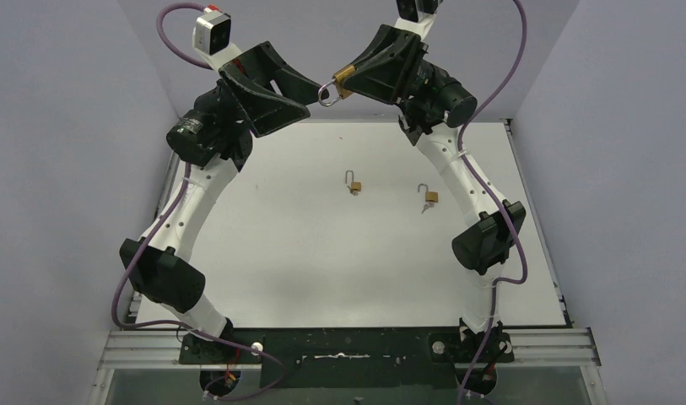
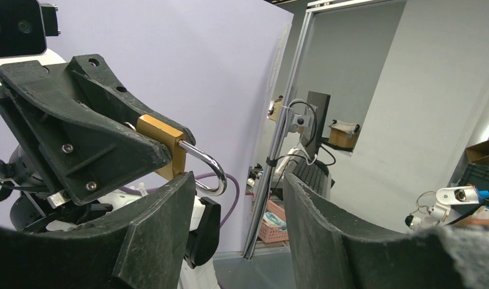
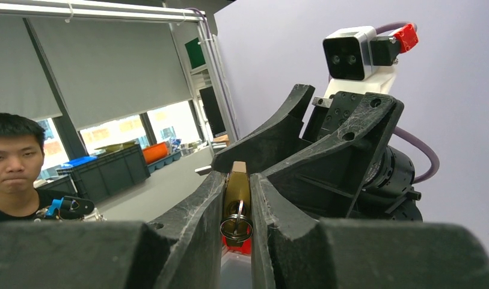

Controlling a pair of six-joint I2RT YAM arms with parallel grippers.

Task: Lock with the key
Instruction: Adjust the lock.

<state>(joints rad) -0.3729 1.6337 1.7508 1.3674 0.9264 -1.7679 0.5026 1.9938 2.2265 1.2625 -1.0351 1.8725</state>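
Note:
Both arms are raised high above the table. My right gripper (image 1: 349, 78) is shut on a brass padlock (image 1: 343, 83). The padlock's steel shackle (image 1: 328, 96) sticks out toward my left gripper (image 1: 312, 91). In the right wrist view the padlock (image 3: 236, 188) is pinched between the fingers (image 3: 193, 217), and a key ring (image 3: 236, 227) hangs from its keyhole end. In the left wrist view the padlock (image 2: 162, 143) and shackle (image 2: 210, 171) sit just above my left gripper's near finger (image 2: 160, 235). My left gripper (image 2: 233, 223) is open and empty. The shackle's curved far end shows in the left wrist view.
Two more small brass padlocks with raised shackles lie on the white table, one at the centre (image 1: 353, 183) and one to its right (image 1: 427, 196). Purple walls close in the left, back and right. A person (image 3: 16, 162) shows at the left of the right wrist view.

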